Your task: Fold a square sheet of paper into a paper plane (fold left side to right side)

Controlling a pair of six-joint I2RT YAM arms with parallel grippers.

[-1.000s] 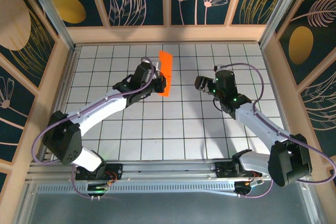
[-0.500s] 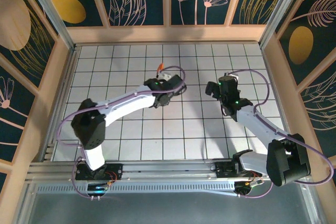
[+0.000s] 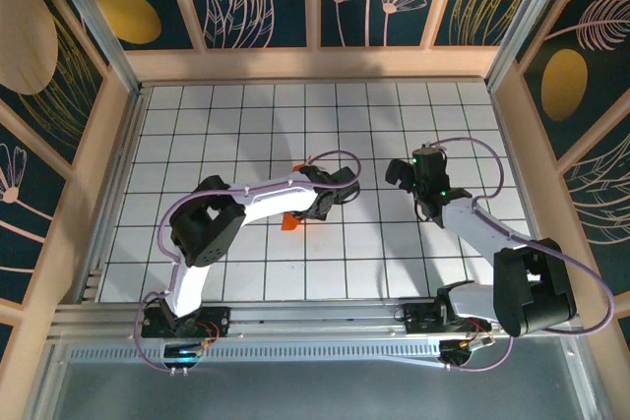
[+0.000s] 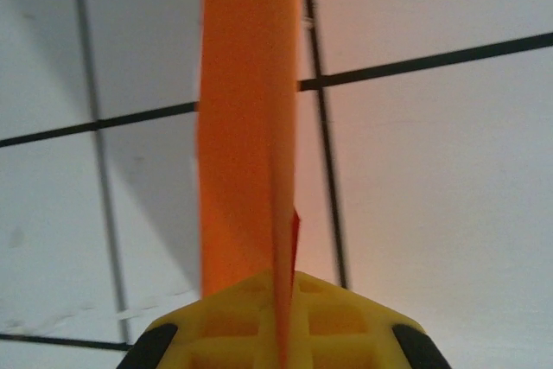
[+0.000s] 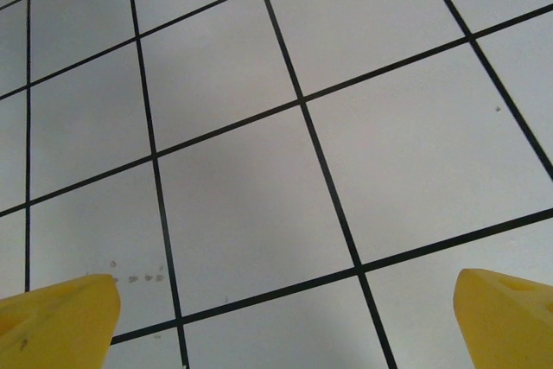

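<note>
The square sheet of paper is now being folded into a narrow bright orange strip with a centre crease. My left gripper [image 4: 283, 317] is shut on its near end, and the paper runs away from the yellow fingers [image 4: 346, 317] over the white grid. In the top view the left arm is curled back on itself near the table's middle. The left gripper [image 3: 307, 206] sits under the wrist, where small bits of the orange paper stick out. My right gripper [image 3: 398, 172] hovers to the right, apart from the paper. Its fingers [image 5: 60, 313] stand wide open over bare grid squares, right gripper [image 5: 283, 326] holding nothing.
The white gridded table [image 3: 246, 125] is walled by wooden rails [image 3: 315, 64] at the back and on both sides. The left arm's elbow [image 3: 202, 228] and purple cable [image 3: 330, 156] take up the middle left.
The left arm has swung the paper from the back centre down and toward the near middle, curling over itself. The right gripper's jaws widened and the arm shifted slightly.
</note>
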